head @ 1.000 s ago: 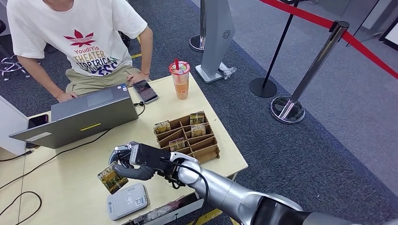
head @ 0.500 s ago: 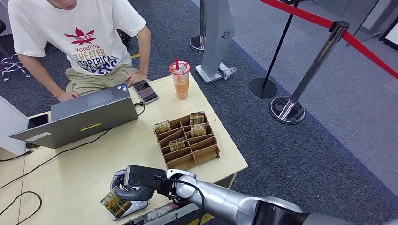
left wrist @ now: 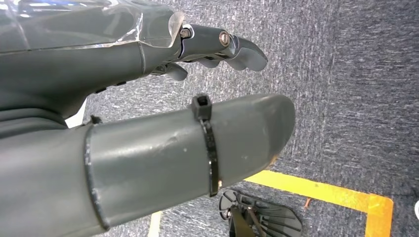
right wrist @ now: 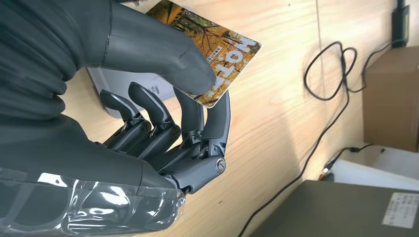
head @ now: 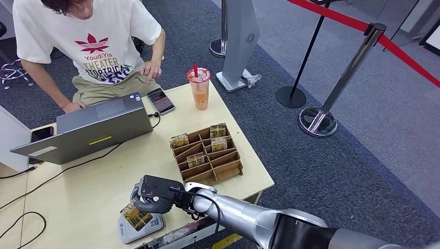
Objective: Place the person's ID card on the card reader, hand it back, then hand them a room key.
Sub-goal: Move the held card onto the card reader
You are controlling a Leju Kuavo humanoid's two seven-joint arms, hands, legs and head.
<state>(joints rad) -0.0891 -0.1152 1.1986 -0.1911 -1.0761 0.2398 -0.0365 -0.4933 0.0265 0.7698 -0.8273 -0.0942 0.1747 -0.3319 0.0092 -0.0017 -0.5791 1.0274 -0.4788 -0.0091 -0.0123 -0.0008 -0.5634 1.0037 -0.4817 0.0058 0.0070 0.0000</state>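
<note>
My right hand (head: 150, 195) pinches an autumn-leaf printed card (head: 136, 214) between thumb and fingers, low over the grey card reader (head: 142, 227) at the table's near edge. Up close, the card (right wrist: 217, 49) sits under the thick thumb, with the reader (right wrist: 106, 86) just behind it. A cardboard organiser (head: 207, 154) mid-table holds several similar cards in its slots. My left hand (left wrist: 212, 47) hangs over the carpet, fingers loosely apart, holding nothing. The person (head: 88, 46) sits at the far side of the table.
An open grey laptop (head: 85, 132) stands at the table's left, with cables trailing toward me. A phone (head: 160, 100) and an orange drink cup (head: 198, 87) sit at the far edge. Stanchion posts with red rope (head: 353, 67) stand on the carpet to the right.
My right hand has carried the card down and toward the near edge, from above the table to just over the card reader. The person's hand left the table beside the phone.
</note>
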